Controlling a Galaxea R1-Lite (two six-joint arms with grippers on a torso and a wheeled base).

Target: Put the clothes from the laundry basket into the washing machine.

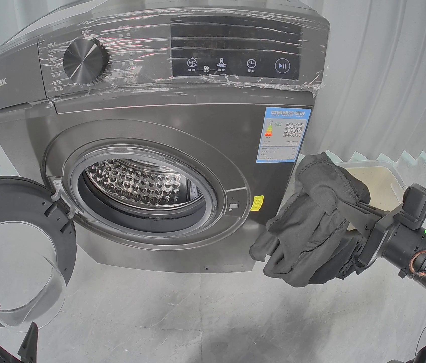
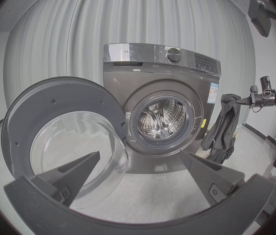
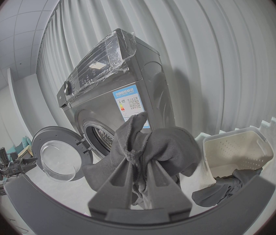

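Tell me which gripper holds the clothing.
The right gripper, shut on the dark garment; the left gripper hangs open and empty by the door.

R gripper [image 3: 140,164] clamped on dark grey garment [image 3: 170,150], bunched btwn fingers. Beyond it washing machine [image 3: 111,95], door [image 3: 59,154] swung open to left. White laundry basket [image 3: 239,147] right of machine.

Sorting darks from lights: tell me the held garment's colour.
Dark grey garment; head view shows it best.
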